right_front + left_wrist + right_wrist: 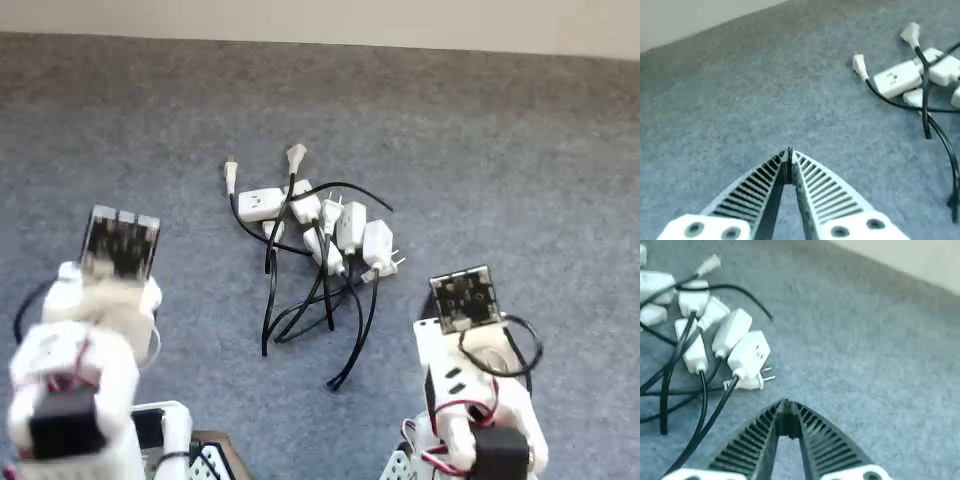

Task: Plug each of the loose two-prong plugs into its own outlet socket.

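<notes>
The left gripper (789, 159) and the right gripper (785, 410), both closed and empty, hang over the grey carpet (520, 140). Nearest the right one a white two-prong plug (754, 382) lies flat, touching a white block-shaped outlet socket (750, 354). The whole heap (320, 230) sits mid-carpet, away from its edges. Likely hazards are crossed black cords (926, 100) dragging neighbouring pieces when one plug is lifted, and prongs meeting slots askew. No legible print.
</notes>
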`<state>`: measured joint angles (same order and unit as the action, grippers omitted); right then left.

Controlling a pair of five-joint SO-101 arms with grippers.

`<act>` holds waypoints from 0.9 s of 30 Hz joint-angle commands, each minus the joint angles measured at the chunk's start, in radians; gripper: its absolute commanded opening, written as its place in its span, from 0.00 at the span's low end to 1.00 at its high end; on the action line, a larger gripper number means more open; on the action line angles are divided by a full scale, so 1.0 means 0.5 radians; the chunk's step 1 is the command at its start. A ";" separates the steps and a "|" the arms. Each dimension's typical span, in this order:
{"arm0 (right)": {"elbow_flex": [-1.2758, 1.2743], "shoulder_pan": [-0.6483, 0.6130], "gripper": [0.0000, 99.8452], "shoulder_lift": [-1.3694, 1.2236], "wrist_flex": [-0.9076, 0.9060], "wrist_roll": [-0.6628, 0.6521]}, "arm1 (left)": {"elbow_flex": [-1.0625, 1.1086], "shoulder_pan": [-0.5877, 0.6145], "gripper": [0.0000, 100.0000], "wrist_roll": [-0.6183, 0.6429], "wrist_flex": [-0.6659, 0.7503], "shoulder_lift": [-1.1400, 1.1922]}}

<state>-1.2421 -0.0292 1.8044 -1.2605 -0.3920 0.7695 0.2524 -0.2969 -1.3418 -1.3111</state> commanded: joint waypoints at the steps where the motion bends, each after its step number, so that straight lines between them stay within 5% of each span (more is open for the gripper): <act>1: 0.219 -0.032 0.01 -0.391 0.057 0.092 | -0.848 -0.100 0.01 -0.040 -0.310 1.042; 12: 0.235 -0.026 0.01 -1.671 0.928 0.543 | -2.143 -0.342 0.01 -0.043 -0.497 2.806; 27: 0.232 -0.020 0.01 -2.162 1.155 0.543 | -3.463 -0.585 0.15 -0.043 -0.580 4.267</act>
<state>-1.1761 -0.0368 0.7227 -0.7035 -0.1297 -0.7940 0.0100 -0.3122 -1.5719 0.7710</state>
